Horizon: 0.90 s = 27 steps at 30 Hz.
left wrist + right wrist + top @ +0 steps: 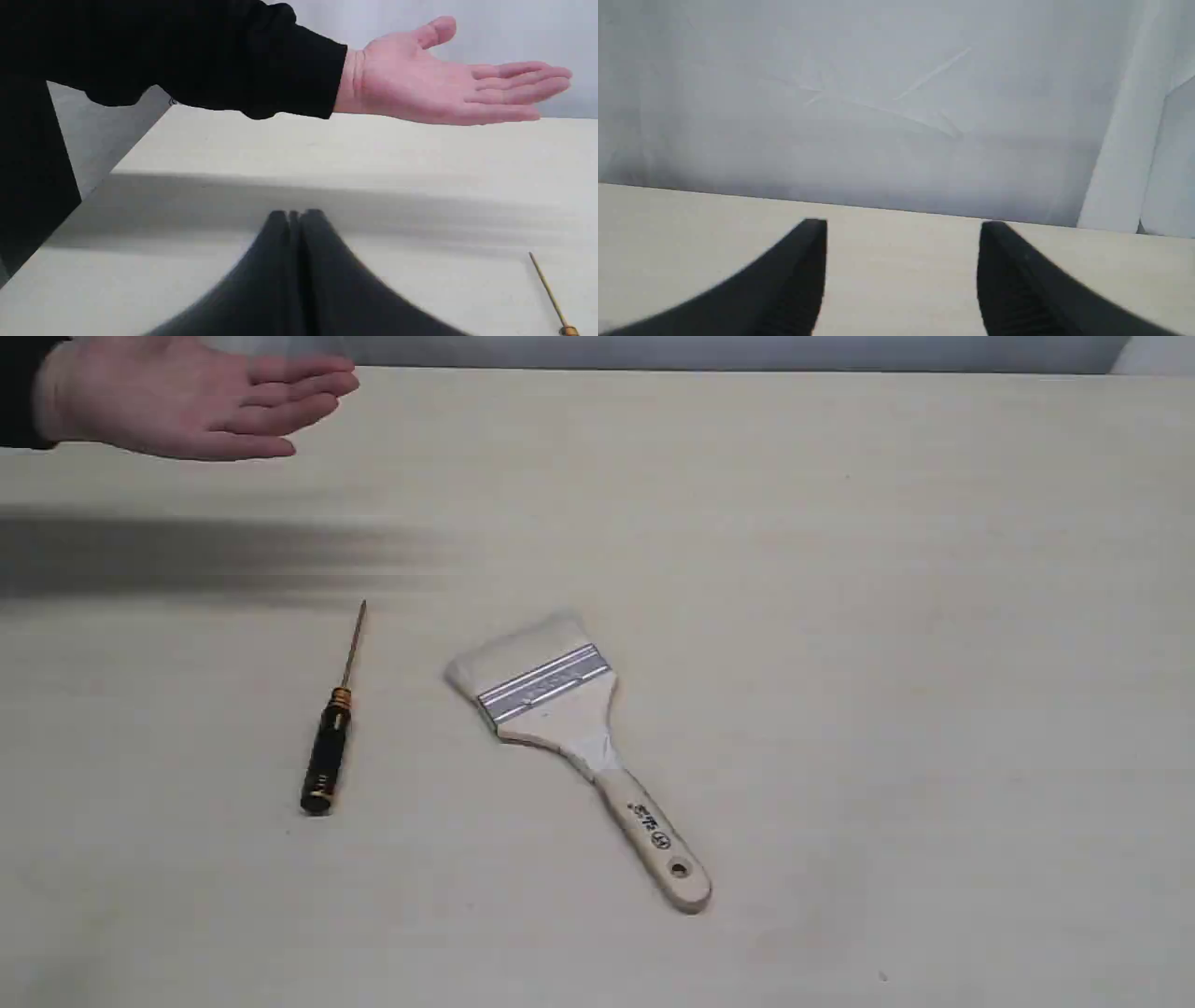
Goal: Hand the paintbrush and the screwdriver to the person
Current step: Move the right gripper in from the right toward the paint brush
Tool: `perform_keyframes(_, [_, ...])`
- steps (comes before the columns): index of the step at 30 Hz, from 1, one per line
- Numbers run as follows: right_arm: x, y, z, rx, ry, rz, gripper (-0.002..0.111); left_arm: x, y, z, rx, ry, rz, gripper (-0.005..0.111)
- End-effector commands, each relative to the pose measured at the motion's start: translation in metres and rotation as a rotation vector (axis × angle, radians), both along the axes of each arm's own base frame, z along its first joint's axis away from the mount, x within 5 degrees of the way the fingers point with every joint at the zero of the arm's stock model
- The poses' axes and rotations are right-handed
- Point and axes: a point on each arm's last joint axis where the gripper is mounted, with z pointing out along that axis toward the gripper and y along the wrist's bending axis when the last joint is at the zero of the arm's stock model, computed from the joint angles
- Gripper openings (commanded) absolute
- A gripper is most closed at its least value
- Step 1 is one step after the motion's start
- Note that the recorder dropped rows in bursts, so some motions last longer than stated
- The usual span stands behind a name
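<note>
The paintbrush lies flat mid-table in the exterior view, bristles toward the far left, wooden handle toward the near right. Left of it lies the screwdriver, black handle near, brass shaft pointing away; its shaft tip shows in the left wrist view. The person's open hand hovers palm up at the far left corner, also seen as the hand with its black sleeve. My left gripper is shut with nothing in it. My right gripper is open over bare table. Neither gripper shows in the exterior view.
The pale table ends at a far edge against a grey-white backdrop. A dark shadow band crosses the table's left side below the hand. The table's left edge drops off beside the black sleeve.
</note>
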Motion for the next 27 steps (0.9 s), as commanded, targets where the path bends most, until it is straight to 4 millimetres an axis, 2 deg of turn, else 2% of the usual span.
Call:
perform_keyframes(1, [0.000, 0.000, -0.001, 0.033, 0.003, 0.002, 0.052, 0.000, -0.001, 0.001, -0.003, -0.013, -0.009, 0.000])
perform_keyframes(12, [0.000, 0.000, 0.000, 0.041, -0.013, 0.003, 0.052, 0.000, -0.001, 0.001, -0.003, -0.013, -0.009, 0.000])
perform_keyframes(17, [0.000, 0.000, 0.007, 0.167, -0.077, 0.017, 0.052, 0.000, -0.001, 0.000, -0.005, -0.010, -0.009, 0.000])
perform_keyframes(27, [-0.001, 0.002, 0.011, 0.239, -0.120, 0.044, 0.052, 0.000, -0.001, 0.000, -0.005, -0.010, -0.009, 0.000])
